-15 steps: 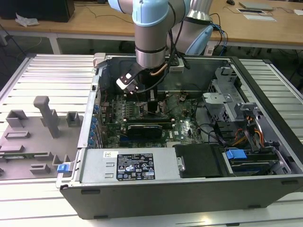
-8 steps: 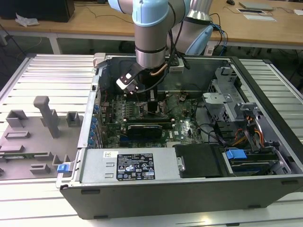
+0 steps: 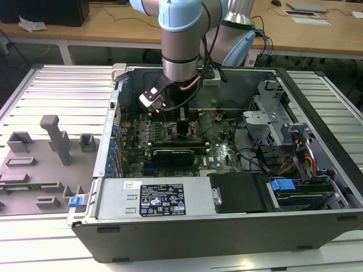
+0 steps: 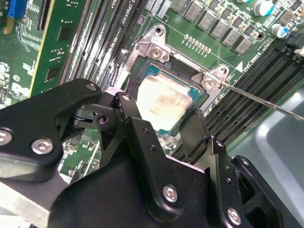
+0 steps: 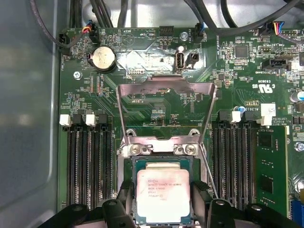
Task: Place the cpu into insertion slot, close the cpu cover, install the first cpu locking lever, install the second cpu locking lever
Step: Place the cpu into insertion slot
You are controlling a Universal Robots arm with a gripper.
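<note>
The cpu (image 5: 163, 192), a small square chip with a pale silver top, lies level within the dark frame of the insertion slot (image 5: 138, 164). My gripper (image 5: 164, 205) is open around the cpu (image 4: 164, 99), one black finger (image 4: 127, 108) by each of two opposite edges. The cpu cover (image 5: 142, 87), a thin silver frame with a large window, stands swung back open beyond the slot. A thin wire locking lever (image 4: 266, 102) sticks out free beside the slot (image 4: 183, 65). In the exterior view the gripper (image 3: 180, 123) reaches down into the open computer case.
Black memory slots (image 5: 90, 161) flank the socket on both sides. A coin battery (image 5: 103, 58) and cables lie past the cover. The case walls (image 3: 187, 224), a drive cage (image 3: 266, 127) and a graphics card (image 3: 173, 156) surround the board. A grey fixture tray (image 3: 45, 164) lies at the exterior view's left.
</note>
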